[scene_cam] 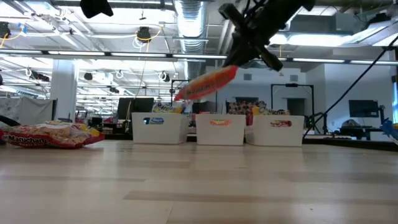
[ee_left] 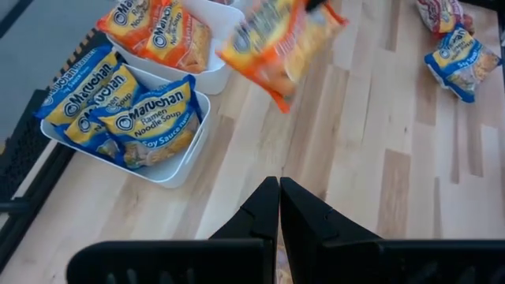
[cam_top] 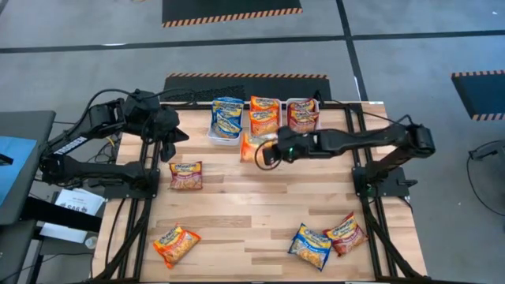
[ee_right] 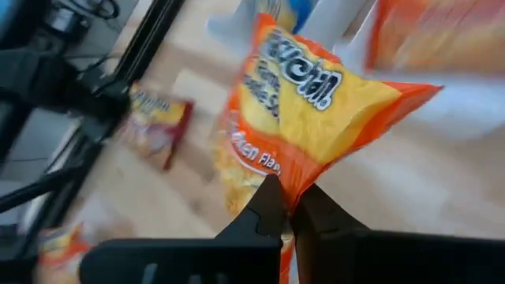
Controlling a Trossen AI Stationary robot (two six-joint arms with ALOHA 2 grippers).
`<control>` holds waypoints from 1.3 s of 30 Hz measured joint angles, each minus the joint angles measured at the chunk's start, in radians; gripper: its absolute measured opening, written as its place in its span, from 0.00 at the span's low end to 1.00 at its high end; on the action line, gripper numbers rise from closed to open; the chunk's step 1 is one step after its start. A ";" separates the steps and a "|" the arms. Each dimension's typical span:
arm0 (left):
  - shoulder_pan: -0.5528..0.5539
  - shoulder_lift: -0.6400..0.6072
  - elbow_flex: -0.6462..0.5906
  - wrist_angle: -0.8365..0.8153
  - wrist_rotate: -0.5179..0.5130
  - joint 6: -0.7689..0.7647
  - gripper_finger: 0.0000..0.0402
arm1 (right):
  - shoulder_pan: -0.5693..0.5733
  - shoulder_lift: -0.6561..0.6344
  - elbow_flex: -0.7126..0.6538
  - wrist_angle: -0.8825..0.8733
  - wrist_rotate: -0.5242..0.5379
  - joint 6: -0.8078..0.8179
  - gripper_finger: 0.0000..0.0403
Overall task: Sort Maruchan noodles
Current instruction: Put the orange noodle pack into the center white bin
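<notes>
My right gripper (cam_top: 267,151) reaches in from the table's right and is shut on an orange-red Maruchan packet (cam_top: 250,147), held in the air just in front of the three white trays. From left to right, the trays hold blue packets (cam_top: 227,117), orange-red packets (cam_top: 264,114) and dark red packets (cam_top: 303,114). Loose packets lie flat on the table: a dark red one (cam_top: 186,175), an orange-red one (cam_top: 175,244), a blue one (cam_top: 309,246) and another dark red one (cam_top: 346,233). My left gripper (ee_left: 279,207) is shut and empty, hovering left of the blue tray (ee_left: 170,170). My right gripper pinches the orange-red packet by one end edge (ee_right: 293,175) between its two fingers, coming slanting down from the table's right. The packet (scene_cam: 205,84) is lifted clear of the table and tilts, its free end lower toward the left.
The trays (scene_cam: 219,132) stand in a row at the far middle of the table. The black frame rails (cam_top: 146,189) run along the left and right sides. Bare wood (cam_top: 260,205) lies between the loose packets in the middle and near part.
</notes>
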 joint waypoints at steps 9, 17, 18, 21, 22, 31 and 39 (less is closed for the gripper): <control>0.000 0.000 0.000 0.030 -0.059 0.012 0.00 | -0.198 -0.049 0.099 -0.088 0.051 -0.387 0.04; 0.005 0.000 0.000 0.079 -0.177 0.006 0.00 | -0.395 0.024 0.164 -0.167 -0.134 -0.720 0.04; 0.008 0.000 0.000 0.085 -0.184 0.006 0.00 | -0.411 0.037 0.168 -0.174 -0.154 -0.737 0.04; 0.028 0.000 0.000 0.105 -0.188 0.005 0.00 | -0.438 0.077 0.169 -0.173 -0.196 -0.767 0.04; 0.035 0.000 0.000 0.117 -0.188 0.005 0.00 | -0.443 0.090 0.169 -0.173 -0.207 -0.778 0.04; 0.120 0.017 0.000 0.180 -0.194 0.013 0.00 | -0.425 0.213 0.170 -0.075 -0.270 -0.832 0.04; 0.181 0.075 0.000 0.179 -0.195 0.017 0.00 | -0.427 0.301 0.169 -0.125 -0.237 -0.759 0.11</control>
